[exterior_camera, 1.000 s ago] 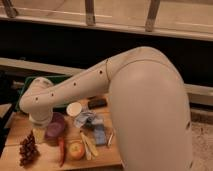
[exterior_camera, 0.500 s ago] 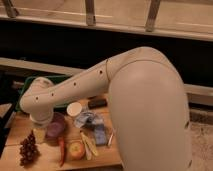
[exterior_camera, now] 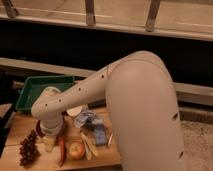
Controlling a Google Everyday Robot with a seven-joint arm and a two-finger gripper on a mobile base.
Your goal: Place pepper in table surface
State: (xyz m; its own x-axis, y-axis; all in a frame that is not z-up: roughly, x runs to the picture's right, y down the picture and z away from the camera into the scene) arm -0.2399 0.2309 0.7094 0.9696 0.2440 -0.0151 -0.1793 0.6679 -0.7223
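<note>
The red-orange pepper (exterior_camera: 61, 150) lies on the light-brown wooden table surface (exterior_camera: 15, 131), between the dark grape bunch (exterior_camera: 28, 149) and the apple (exterior_camera: 76, 149). My gripper (exterior_camera: 48, 143) hangs down from the white wrist (exterior_camera: 50, 120), just left of the pepper's upper end and some way above the table. It is higher than the pepper; it does not touch it. The purple bowl (exterior_camera: 38, 128) is mostly hidden behind the wrist.
A green tray (exterior_camera: 41, 89) stands at the back left. A white cup (exterior_camera: 75, 111), a blue-and-white packet (exterior_camera: 93, 126) and pale sticks (exterior_camera: 89, 145) lie right of the gripper. My large white arm (exterior_camera: 142, 115) covers the table's right side.
The wrist and gripper have moved down and toward the front of the table, now covering most of the purple bowl. The pepper, apple and grapes lie where they were.
</note>
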